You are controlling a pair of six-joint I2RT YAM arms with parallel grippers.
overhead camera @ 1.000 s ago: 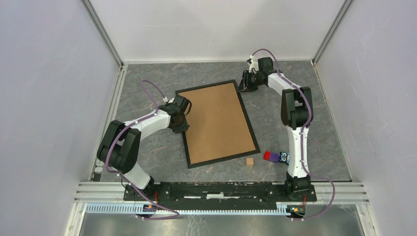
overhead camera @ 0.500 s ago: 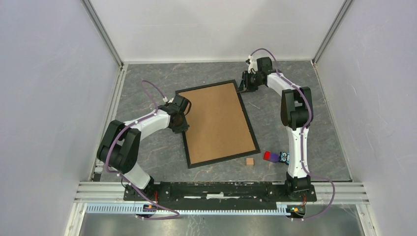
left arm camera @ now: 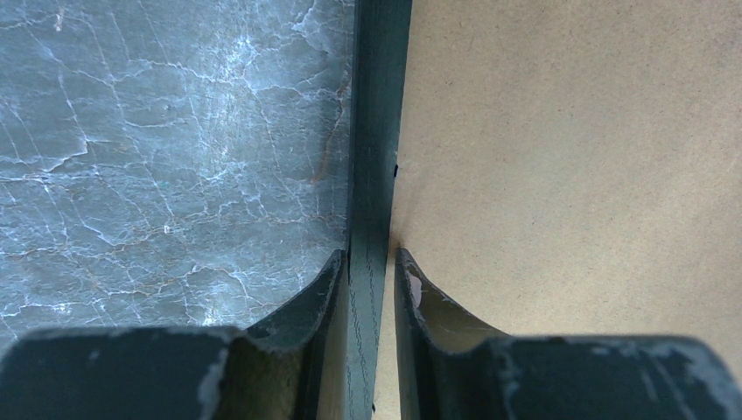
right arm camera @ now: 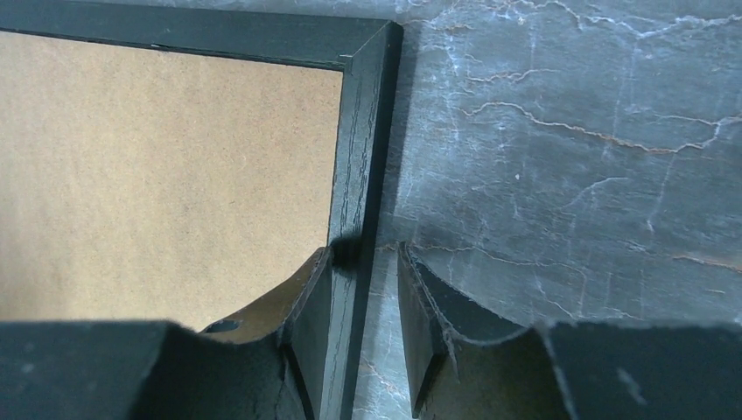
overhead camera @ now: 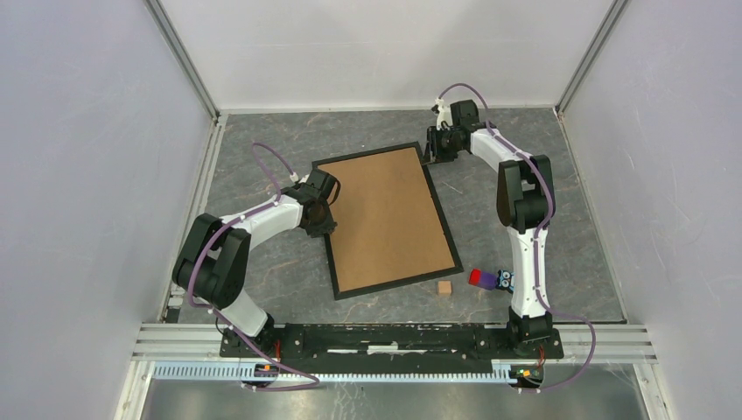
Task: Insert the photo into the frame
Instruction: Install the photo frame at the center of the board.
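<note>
The black frame point(overhead camera: 442, 210) lies flat on the grey table with its brown backing board point(overhead camera: 389, 219) facing up. The photo is not visible in any view. My left gripper point(overhead camera: 327, 223) is at the middle of the frame's left rail. In the left wrist view the left gripper point(left arm camera: 371, 255) is shut on that rail point(left arm camera: 376, 131), one finger on the table side and one over the board. My right gripper point(overhead camera: 430, 156) is at the far right corner. There the right gripper point(right arm camera: 365, 251) straddles the rail point(right arm camera: 359, 149): the inner finger touches it, and bare table shows before the outer finger.
A small wooden cube point(overhead camera: 445, 286) lies just off the frame's near right corner. A red-and-purple object point(overhead camera: 479, 279) and a blue owl figure point(overhead camera: 505, 280) lie beside the right arm. A thin pale stick point(overhead camera: 451, 187) lies right of the frame. Enclosure walls ring the table.
The right arm's wrist has shifted slightly left and away at the frame's far right corner. The left arm and the frame have not moved.
</note>
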